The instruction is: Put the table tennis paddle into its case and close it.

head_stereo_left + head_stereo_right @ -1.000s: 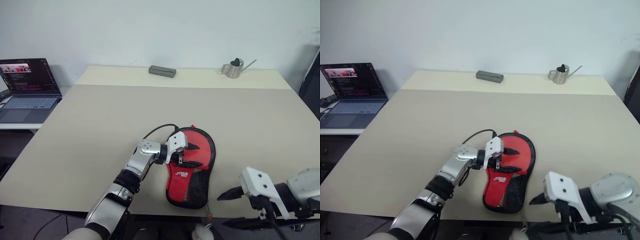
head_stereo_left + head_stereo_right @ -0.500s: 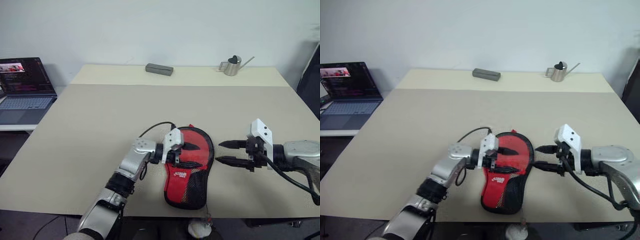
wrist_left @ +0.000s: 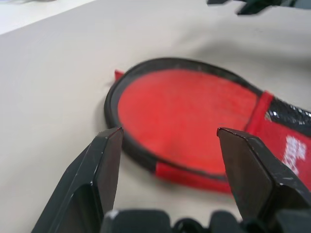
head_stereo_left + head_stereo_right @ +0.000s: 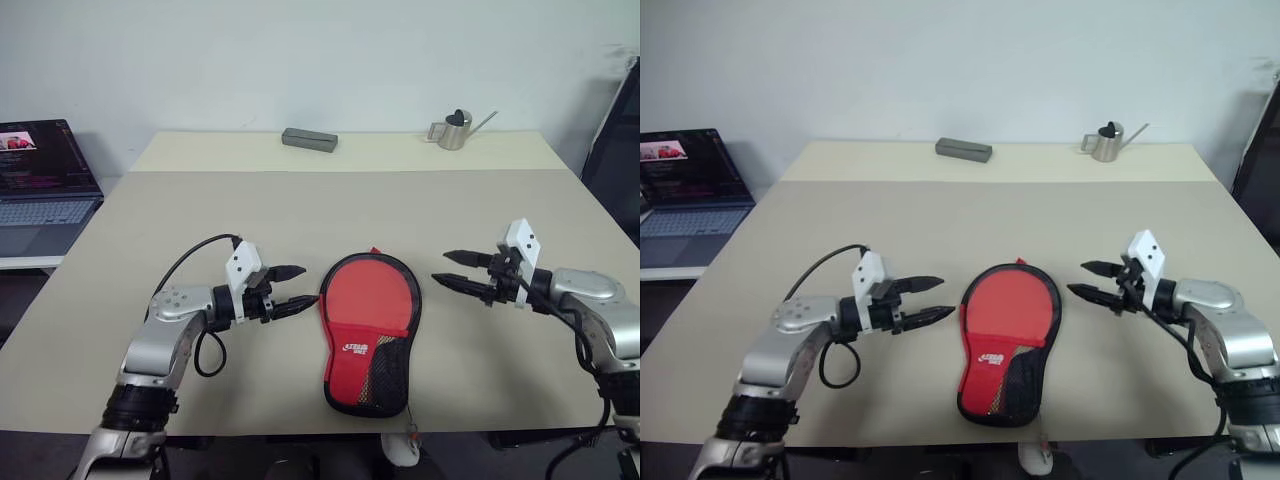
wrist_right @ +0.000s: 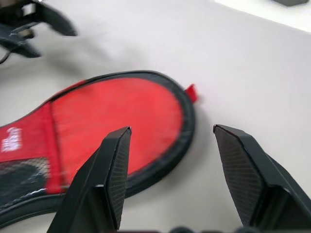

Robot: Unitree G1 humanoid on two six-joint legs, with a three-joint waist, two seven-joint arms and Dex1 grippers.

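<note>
Your case (image 4: 368, 330) lies flat on the tabletop (image 4: 300, 215) near its front edge, long axis running away from you, round end far, narrow mesh-pocket end near. Red front up, white logo midway, black rim all round, a small red tab at the far end. A pale charm (image 4: 400, 449) hangs off the near edge. Whether the paddle's inside, you can't tell. Left end effector (image 4: 295, 286) hovers just beside it, fingers apart, empty. Right end effector (image 4: 450, 271) faces it from the other side, also apart, empty.
</note>
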